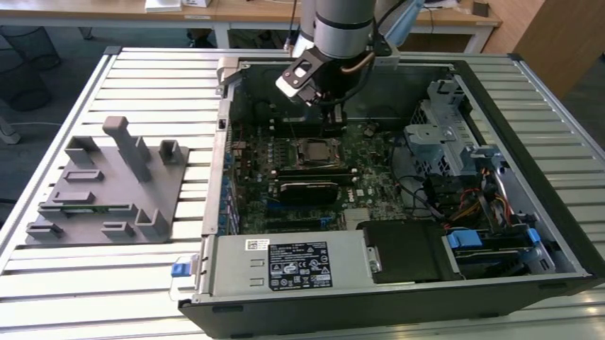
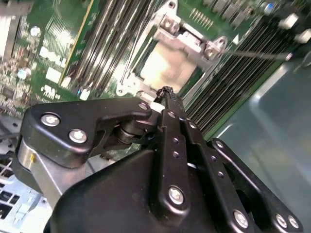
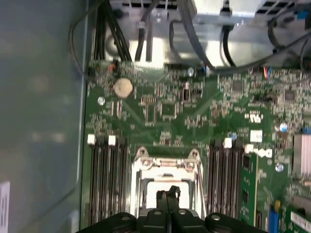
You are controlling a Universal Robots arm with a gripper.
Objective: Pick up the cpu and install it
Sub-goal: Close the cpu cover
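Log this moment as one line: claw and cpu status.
claw: shut, holding nothing, tips over cpu | cpu: lying flat in socket | contact between claw and cpu: cannot tell

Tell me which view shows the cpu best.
Second wrist view: the cpu lies bright and nearly whole in the socket. In the first wrist view the gripper covers part of it; the exterior view shows it far off.

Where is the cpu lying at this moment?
In both wrist views the cpu lies inside the socket frame on the motherboard, between the memory slot banks, just beyond the tips of the shut tool.
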